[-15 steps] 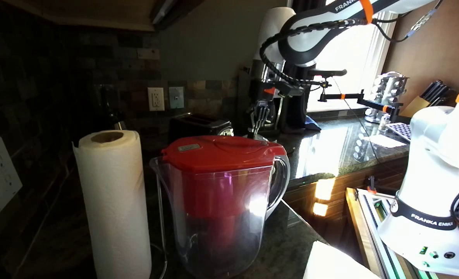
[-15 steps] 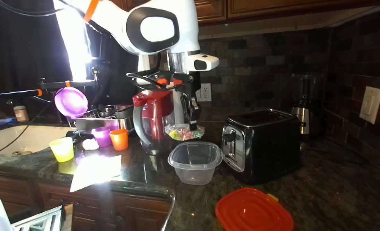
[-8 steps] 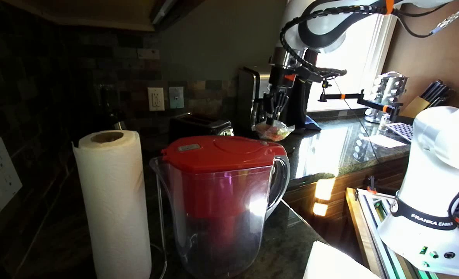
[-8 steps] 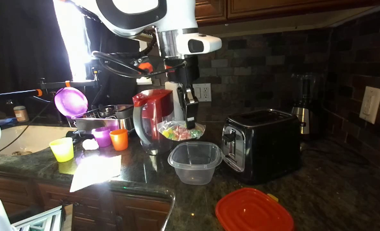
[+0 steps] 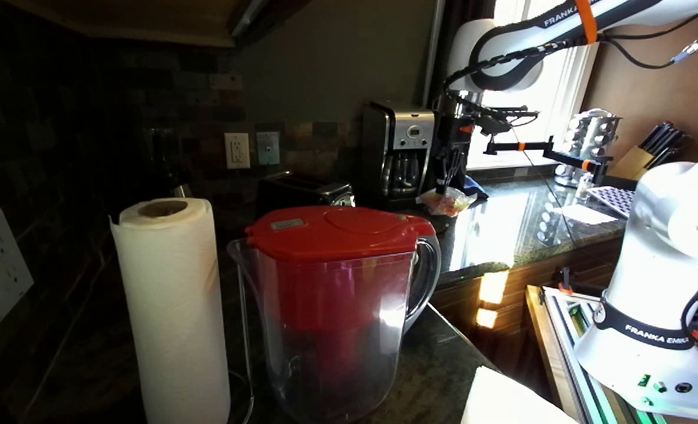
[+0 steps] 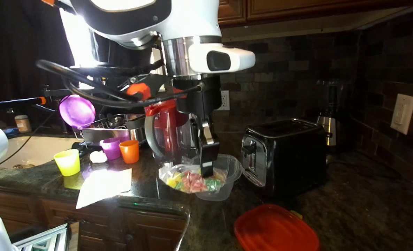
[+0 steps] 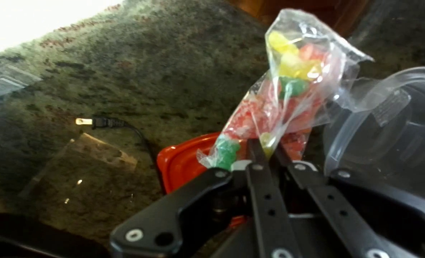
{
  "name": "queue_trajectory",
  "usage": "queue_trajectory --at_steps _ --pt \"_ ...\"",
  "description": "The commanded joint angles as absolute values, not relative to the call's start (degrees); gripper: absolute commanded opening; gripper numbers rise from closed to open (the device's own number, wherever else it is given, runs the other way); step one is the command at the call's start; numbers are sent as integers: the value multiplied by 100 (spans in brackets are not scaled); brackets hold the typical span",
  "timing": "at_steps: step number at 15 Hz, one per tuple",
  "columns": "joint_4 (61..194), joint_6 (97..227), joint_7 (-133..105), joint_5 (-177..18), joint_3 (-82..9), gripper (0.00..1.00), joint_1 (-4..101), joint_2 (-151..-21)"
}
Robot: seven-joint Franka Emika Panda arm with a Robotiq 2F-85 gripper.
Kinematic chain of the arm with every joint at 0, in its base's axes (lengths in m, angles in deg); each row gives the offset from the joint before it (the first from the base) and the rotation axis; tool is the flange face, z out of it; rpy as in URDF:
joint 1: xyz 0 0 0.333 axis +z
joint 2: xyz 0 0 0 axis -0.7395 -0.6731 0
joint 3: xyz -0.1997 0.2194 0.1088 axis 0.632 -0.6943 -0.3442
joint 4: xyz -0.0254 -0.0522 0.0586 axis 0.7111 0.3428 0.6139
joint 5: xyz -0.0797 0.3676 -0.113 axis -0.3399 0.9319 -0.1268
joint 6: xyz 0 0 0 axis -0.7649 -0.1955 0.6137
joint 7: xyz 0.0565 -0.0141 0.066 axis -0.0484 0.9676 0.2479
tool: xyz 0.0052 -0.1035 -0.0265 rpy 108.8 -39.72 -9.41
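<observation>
A: What does the gripper [image 7: 269, 153] have hold of?
B: One clear bag of sweets [image 7: 296, 96]: red, green and yellow. The jaws stand almost together, pinching the plastic.
A: How many sweets are inside?
B: I can't count them; they overlap behind the shiny film.
A: Where is the bag, then?
B: Up in the air over the desk [image 7: 144, 82], just beside one clear tub [image 6: 232, 165]. In the wrist view a flap of film crosses the tub's rim, but I can't tell whether the two touch.
A: What lies nearest after that?
B: One red lid [image 6: 276, 230], flat on the desk, and one black toaster [image 6: 293, 157] just beside the tub. The wrist view also shows one plug [image 7: 103, 122] at the end of a black cord.
A: Any cups?
B: Three, in an exterior view: one yellow cup [image 6: 67, 163], one purple cup [image 6: 110, 148] and one orange cup [image 6: 129, 152], with one white sheet [image 6: 103, 188] lying near them.
A: And farther out?
B: One pitcher [image 5: 337, 312] with a red top, seen in both exterior views. One paper towel roll [image 5: 175, 312] stands beside it. Beyond those, in an exterior view, there are one coffee maker [image 5: 413, 125] and one knife block [image 5: 629, 162], well apart.
</observation>
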State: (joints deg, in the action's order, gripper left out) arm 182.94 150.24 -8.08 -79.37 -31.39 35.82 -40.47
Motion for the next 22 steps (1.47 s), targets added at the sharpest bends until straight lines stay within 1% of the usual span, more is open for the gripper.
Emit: queue_trajectory --at_steps 1,6,15,16,17,20,22 --pt "18575 15317 -443 -8318 -2934 2 3389 -4174" --pt "18746 15852 -116 -8814 -2743 2 3182 -4662" --pt "18653 16634 139 -9352 -2617 2 3073 -5800" --pt "18643 16692 152 -9288 -2596 33 3087 -5834" --pt "18642 16722 210 -9195 -2575 34 3112 -5832" --pt "18661 16802 552 -8773 -2520 55 3236 -5578" --pt "18631 16860 771 -8546 -2514 70 3314 -5434"
